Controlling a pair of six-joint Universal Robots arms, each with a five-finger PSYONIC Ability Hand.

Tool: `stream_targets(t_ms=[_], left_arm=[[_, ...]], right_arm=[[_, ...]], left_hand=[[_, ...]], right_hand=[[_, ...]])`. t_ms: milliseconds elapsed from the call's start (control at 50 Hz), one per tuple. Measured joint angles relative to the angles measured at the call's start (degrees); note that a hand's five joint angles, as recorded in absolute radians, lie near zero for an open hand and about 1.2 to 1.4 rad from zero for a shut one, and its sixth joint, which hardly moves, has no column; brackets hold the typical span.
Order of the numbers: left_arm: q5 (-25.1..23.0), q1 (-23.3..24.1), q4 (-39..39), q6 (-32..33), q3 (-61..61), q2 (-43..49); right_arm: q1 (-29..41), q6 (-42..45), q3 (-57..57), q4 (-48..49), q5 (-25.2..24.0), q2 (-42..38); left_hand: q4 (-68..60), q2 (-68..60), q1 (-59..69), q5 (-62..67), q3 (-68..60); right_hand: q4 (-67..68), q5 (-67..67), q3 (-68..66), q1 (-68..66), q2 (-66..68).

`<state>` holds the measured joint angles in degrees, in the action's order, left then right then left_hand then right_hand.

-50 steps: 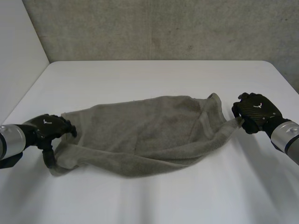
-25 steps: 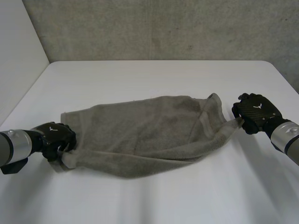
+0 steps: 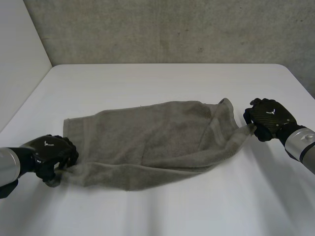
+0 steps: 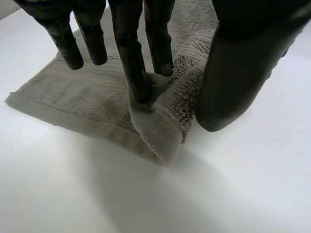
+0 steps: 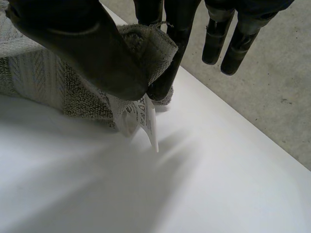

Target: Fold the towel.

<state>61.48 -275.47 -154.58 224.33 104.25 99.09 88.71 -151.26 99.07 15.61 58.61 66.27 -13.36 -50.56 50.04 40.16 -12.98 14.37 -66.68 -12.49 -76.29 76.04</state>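
A robot lab or test cell, by the look; a plain white table set against a raw concrete wall; a white panel closing the left side; a metal left arm and right arm over the table's near corners.

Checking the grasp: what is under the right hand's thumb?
A corner of the towel, pinched by the right hand against its fingers, a white label hanging below. The thumb covers the pinched patch.
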Motion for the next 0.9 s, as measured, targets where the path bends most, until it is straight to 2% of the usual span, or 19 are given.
stream_targets(t_ms=[340, 420, 500, 740, 900], left_arm=[[-2.26, -0.21, 0.53, 1.09, 2.39, 2.36], [-2.22, 0.32, 0.51, 1.08, 2.52, 2.94], [-2.15, 0.72, 0.49, 1.1, 2.5, 3.04], [-1.92, 1.04, 0.43, 1.01, 2.24, 2.31], [-1.96, 2.85, 0.35, 0.29, 2.18, 2.0]], right_arm=[[0.18, 0.0, 0.44, -0.05, 0.1, 0.17], [0.22, 0.0, 0.5, -0.05, 0.1, 0.18], [0.41, 0.0, 0.51, -0.05, 0.09, 0.15], [1.0, 0.03, 0.54, -0.05, 0.01, 0.08], [1.25, 0.08, 0.59, -0.05, 0.01, 0.02]], left_hand=[[0.0, 3.78, -3.97, -4.25, 0.0], [0.0, 19.94, -19.78, -21.02, 0.0], [0.0, 25.44, -24.62, -27.81, 0.0], [0.0, 26.83, -25.51, -29.43, 0.0], [0.0, 27.13, -25.79, -29.49, 0.0]], right_hand=[[0.0, 0.0, 0.0, 0.0, 0.0], [0.0, 0.0, 0.0, 0.0, 0.0], [0.0, 0.0, 0.0, 0.0, 0.0], [0.0, 0.0, 0.0, 0.0, 0.0], [0.0, 0.0, 0.0, 0.0, 0.0]])
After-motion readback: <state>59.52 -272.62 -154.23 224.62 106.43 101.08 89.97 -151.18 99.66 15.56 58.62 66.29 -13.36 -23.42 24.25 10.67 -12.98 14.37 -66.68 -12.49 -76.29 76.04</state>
